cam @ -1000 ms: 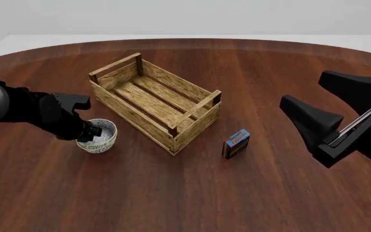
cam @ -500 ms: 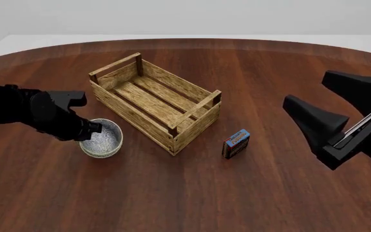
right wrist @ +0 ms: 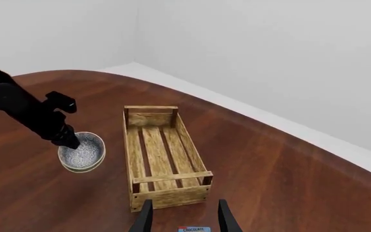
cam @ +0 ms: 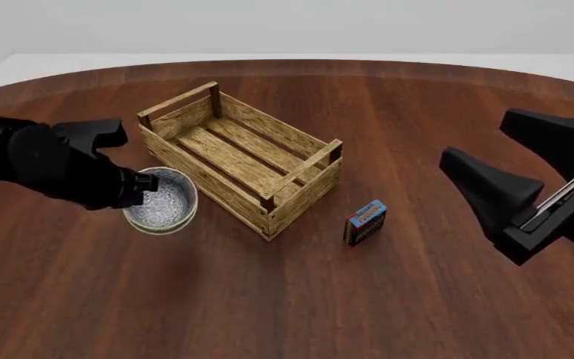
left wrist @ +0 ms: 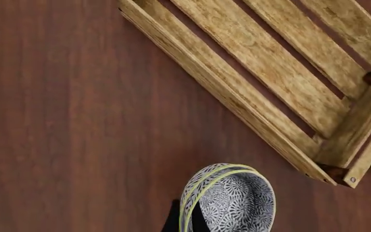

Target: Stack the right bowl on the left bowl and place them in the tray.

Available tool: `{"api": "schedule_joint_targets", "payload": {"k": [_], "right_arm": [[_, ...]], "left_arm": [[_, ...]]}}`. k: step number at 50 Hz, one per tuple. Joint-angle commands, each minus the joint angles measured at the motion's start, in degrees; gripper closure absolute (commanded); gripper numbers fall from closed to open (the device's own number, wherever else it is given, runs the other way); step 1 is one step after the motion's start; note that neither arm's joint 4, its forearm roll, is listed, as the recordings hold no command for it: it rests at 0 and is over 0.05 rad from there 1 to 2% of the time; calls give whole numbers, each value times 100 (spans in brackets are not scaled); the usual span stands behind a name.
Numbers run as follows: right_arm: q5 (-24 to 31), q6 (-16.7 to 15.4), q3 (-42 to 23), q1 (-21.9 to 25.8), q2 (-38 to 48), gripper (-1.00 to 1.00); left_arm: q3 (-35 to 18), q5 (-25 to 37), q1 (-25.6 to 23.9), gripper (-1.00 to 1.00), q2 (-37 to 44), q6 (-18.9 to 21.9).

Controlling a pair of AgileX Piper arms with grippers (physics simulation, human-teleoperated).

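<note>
Two patterned bowls with yellowish rims sit nested as one stack [left wrist: 234, 200], the right bowl inside the left bowl; both rims show in the left wrist view. My left gripper [cam: 146, 191] is shut on the stack's rim, one finger [left wrist: 171, 223] outside and one inside. The stack [cam: 167, 206] hangs just left of the tray [cam: 302, 198], a light-wood slatted crate, near its front left corner. In the right wrist view the stack [right wrist: 82, 153] hangs beside the tray [right wrist: 169, 198]. My right gripper [cam: 474, 134] is open far to the right, holding nothing.
A small blue-and-red box [cam: 365, 222] stands upright on the dark wood table [cam: 267, 299], just right of the tray's near corner. The tray's slatted floor [left wrist: 269, 63] holds nothing. The round table's edge curves along the back.
My left gripper has carried the nested bowls up and a little right, closer to the tray's side. The right arm has barely moved.
</note>
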Motion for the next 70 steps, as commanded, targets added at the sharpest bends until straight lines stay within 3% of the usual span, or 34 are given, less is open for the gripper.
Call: {"api": "schedule_joint_targets", "payload": {"k": [1,17,22,49,50,51,52,70], "right_arm": [[87,7,-8,4,-113,-100],[284,18,-29,-3,-359,-100],[320,-1,-36,0,-403,-100],[321,-1,-36,0,-403,-100],[-70,50,33,-4,145,-100],[319,5,-33,9,-408,-100],[349,8,-40,4,-431,-100],[283,1,-19,9,-337,-100]], "left_arm": [[-405,431,57,100,-449,-302],[-1386,1309,-72,100,-800,-488],[-1280,1247,-392,100,-919,-834],[-1278,1247,-392,100,-919,-834],[-1586,1280,-185,100,-648,-822],[-1351,1263,-246,100,-786,-787],[-1350,1247,-230,100,-792,-824],[-1501,1242,-201,100,-616,-800]]}}
